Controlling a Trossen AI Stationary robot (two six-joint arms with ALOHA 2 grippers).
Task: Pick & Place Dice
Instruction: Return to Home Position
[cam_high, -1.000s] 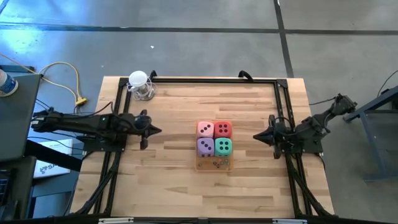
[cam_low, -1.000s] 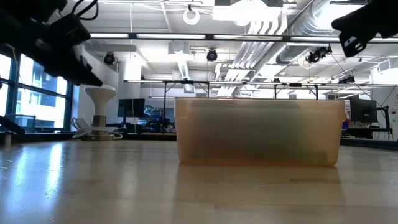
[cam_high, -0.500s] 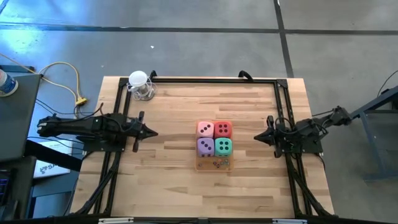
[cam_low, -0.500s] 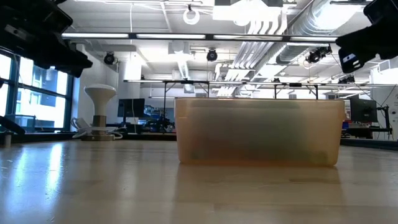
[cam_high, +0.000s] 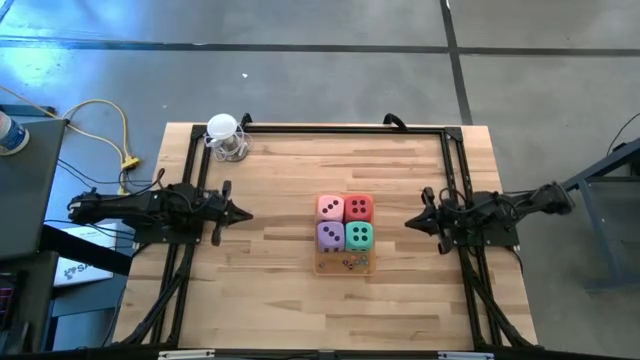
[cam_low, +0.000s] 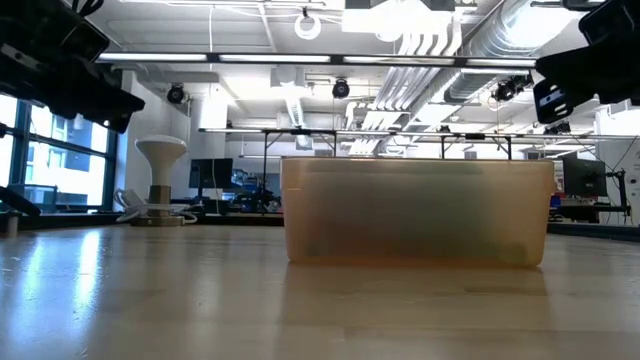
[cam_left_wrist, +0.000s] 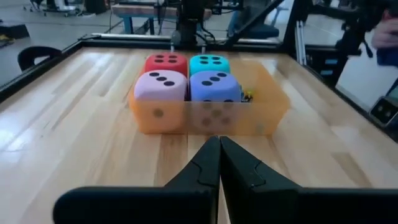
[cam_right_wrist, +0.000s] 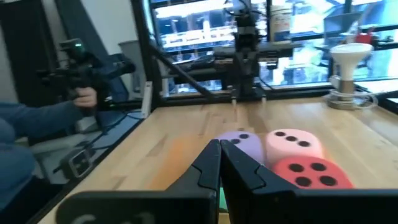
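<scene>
Four dice sit in an orange translucent tray (cam_high: 345, 264) at the table's middle: pink (cam_high: 330, 207), red (cam_high: 359, 207), purple (cam_high: 330, 235) and teal (cam_high: 360, 235). They stand two by two and rest on the tray's floor. In the left wrist view pink (cam_left_wrist: 160, 87) and purple (cam_left_wrist: 214, 87) are nearest. My left gripper (cam_high: 245, 213) is shut, left of the tray and pointing at it. My right gripper (cam_high: 408, 222) is shut, right of the tray and pointing at it. Neither touches anything.
A white lamp-like stand (cam_high: 225, 135) sits at the table's far left corner. Black frame rails (cam_high: 340, 127) run along the far edge and both sides. Small bits lie in the tray's near part (cam_high: 350, 263). A person (cam_right_wrist: 37, 143) is beyond the table's near side.
My left gripper has drawn back toward the table's left edge and tipped from slanting down to nearly level. My right gripper has sunk and turned on its own side of the table. Both have stayed shut. The dice and tray have not moved.
</scene>
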